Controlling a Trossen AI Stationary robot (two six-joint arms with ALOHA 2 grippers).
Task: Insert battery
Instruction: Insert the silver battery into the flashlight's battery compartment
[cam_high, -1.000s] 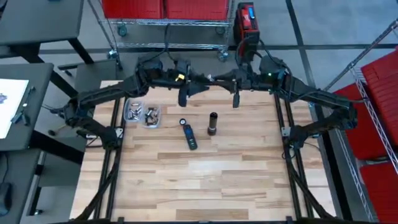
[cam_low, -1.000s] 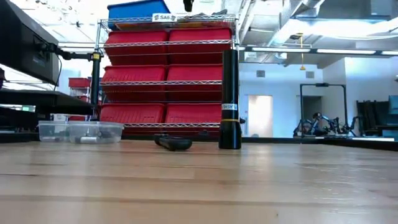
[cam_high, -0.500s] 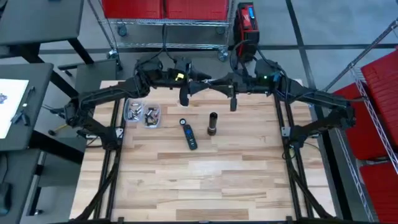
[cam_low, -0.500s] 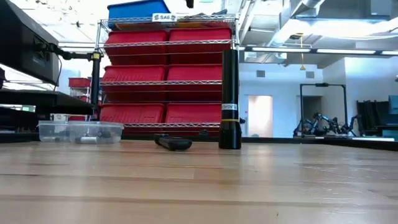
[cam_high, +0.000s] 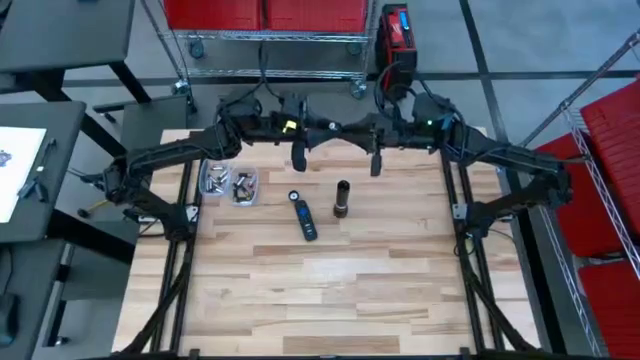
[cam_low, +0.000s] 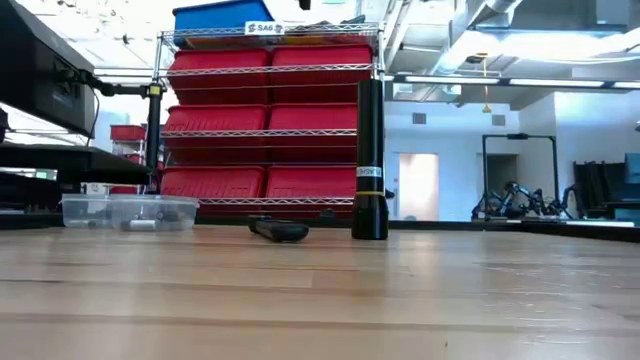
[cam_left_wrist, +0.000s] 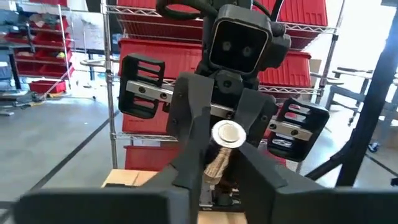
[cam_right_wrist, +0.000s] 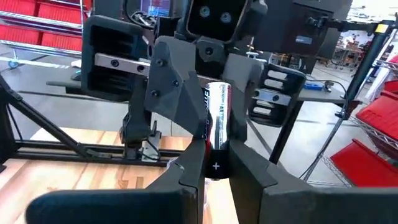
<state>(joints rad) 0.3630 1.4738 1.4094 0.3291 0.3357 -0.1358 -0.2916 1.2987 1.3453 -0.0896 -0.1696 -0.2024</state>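
Observation:
High above the table's far edge my two grippers face each other, fingertip to fingertip, left gripper (cam_high: 325, 132) and right gripper (cam_high: 346, 128). Between them lies one silver battery (cam_right_wrist: 217, 124), and both are shut on it. Its round bare end (cam_left_wrist: 227, 134) points toward the left wrist camera. A black flashlight body (cam_high: 342, 198) stands upright on its end on the wood. A second dark flashlight part (cam_high: 303, 218) lies flat beside it, with a small round cap (cam_high: 294, 196) just behind it. My left gripper (cam_left_wrist: 217, 171) pinches the battery's body (cam_left_wrist: 217, 163) between its two fingers, near the bare round end. The fingers come level from the table's left and lie along the battery, which is roughly level, clear of the table. My right gripper (cam_right_wrist: 216, 173) pinches the battery's end marked with a plus (cam_right_wrist: 215, 164) between its two fingers. They come level from the table's right, along the battery. The rest of the battery reaches beyond them between the left gripper's fingers (cam_right_wrist: 180, 99).
A clear plastic tub (cam_high: 228, 182) with several batteries sits at the far left of the table. The wooden top (cam_high: 330, 290) in front of the flashlight parts is bare. Shelves with red bins (cam_low: 270, 120) stand behind the table.
Both grippers have drawn a little closer together above the far edge, the left one toward the table's right and the right one toward its left. The things on the table have stayed put.

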